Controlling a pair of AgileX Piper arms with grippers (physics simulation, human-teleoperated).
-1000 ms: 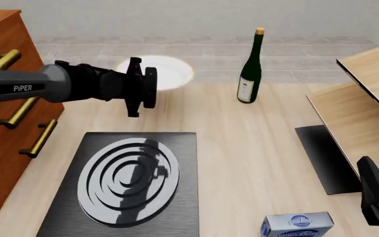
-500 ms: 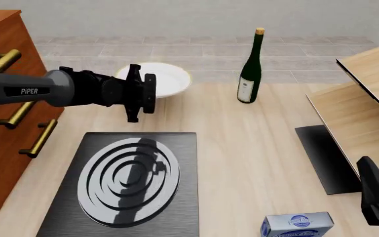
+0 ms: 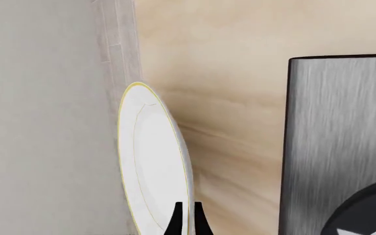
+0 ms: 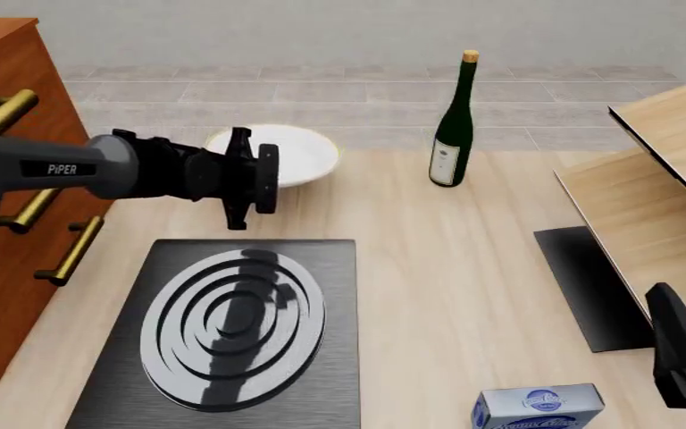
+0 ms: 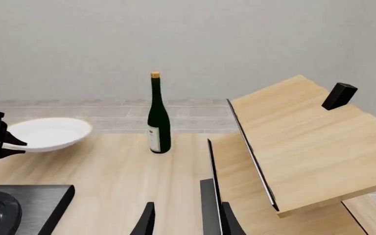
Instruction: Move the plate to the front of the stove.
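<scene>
Two thin fingers of the left end effector (image 3: 186, 219) pinch the plate's (image 4: 297, 154) near rim, and the plate hangs lifted at the tabletop's (image 4: 463, 268) far edge, beyond the stove (image 4: 238, 313). I'd keep the plate level and carry it low and slowly toward the slab's front side, since such a shallow edge-hold could slip. The right end effector (image 5: 186, 223) waits aside, slightly parted, holding nothing.

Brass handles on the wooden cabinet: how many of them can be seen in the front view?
3, all on the cabinet at the left edge: one high, one in the middle partly behind the left arm, one lowest. More may be hidden out of frame.
</scene>
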